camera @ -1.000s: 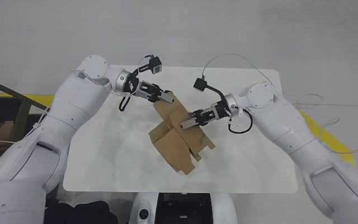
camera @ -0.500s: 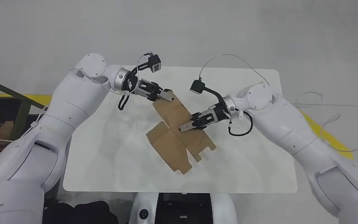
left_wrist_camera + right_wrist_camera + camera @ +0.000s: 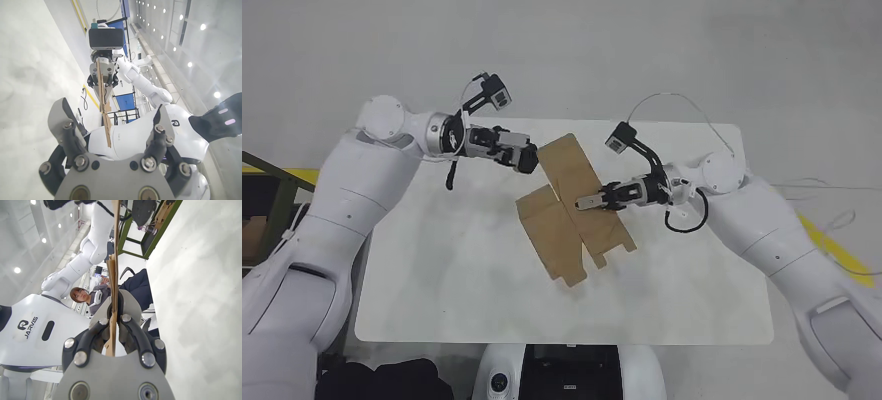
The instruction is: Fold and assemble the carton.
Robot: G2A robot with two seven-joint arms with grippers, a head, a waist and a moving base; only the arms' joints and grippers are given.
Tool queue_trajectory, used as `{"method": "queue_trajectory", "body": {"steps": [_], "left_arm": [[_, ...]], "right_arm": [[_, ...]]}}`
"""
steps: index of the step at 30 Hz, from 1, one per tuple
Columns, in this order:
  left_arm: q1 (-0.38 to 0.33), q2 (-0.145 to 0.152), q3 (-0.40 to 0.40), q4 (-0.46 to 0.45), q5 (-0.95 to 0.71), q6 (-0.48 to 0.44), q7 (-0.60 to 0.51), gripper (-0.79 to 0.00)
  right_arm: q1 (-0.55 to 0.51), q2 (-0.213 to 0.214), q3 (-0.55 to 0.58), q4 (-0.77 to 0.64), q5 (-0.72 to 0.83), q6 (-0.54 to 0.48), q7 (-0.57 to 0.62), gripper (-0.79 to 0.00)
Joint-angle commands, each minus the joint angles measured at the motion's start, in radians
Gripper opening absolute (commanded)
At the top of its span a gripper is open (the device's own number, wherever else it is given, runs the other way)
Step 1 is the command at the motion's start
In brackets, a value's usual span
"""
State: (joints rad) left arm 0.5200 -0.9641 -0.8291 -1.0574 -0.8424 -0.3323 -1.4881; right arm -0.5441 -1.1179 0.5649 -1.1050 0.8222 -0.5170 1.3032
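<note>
The right gripper (image 3: 114, 306) clamped the carton (image 3: 564, 235), presenting its edge before the left gripper's (image 3: 111, 106) spread jaws, presumably for regrasping.

White table (image 3: 442, 290), grey floor (image 3: 642, 50), ceiling lights (image 3: 203, 26)

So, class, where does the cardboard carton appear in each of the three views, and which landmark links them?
Top view: carton, centre, flat brown sheet with the right gripper pinching it.
Left wrist view: carton edge-on, beyond the open left gripper.
Right wrist view: carton edge-on between the right gripper's fingers.
Shared landmark: the right gripper clamped on the carton.
</note>
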Motion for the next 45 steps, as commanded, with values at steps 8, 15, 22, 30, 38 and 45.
{"method": "queue_trajectory", "body": {"steps": [8, 15, 22, 30, 38, 45], "left_arm": [[0.056, 0.006, -0.055, 0.006, -0.013, -0.014, 0.024, 0.000], [0.098, -0.006, -0.053, -0.004, -0.007, -0.027, 0.083, 0.000], [0.128, -0.019, -0.047, -0.015, -0.012, -0.020, 0.122, 0.000], [0.128, -0.019, -0.047, -0.015, -0.012, -0.020, 0.122, 0.000], [0.144, -0.019, -0.052, -0.035, -0.004, -0.015, 0.163, 0.000], [0.207, -0.013, -0.099, -0.090, 0.012, -0.005, 0.270, 0.000]], "right_arm": [[-0.042, -0.021, 0.042, 0.016, 0.025, 0.001, -0.144, -0.785], [-0.095, -0.026, 0.081, -0.011, 0.003, 0.097, -0.333, -0.785], [-0.126, -0.022, 0.108, -0.026, -0.025, 0.133, -0.408, -0.785], [-0.126, -0.022, 0.108, -0.026, -0.025, 0.133, -0.408, -0.785], [-0.164, -0.018, 0.143, -0.062, -0.080, 0.192, -0.587, -0.785], [-0.239, -0.004, 0.204, -0.225, -0.240, 0.318, -0.877, -0.785]]}}
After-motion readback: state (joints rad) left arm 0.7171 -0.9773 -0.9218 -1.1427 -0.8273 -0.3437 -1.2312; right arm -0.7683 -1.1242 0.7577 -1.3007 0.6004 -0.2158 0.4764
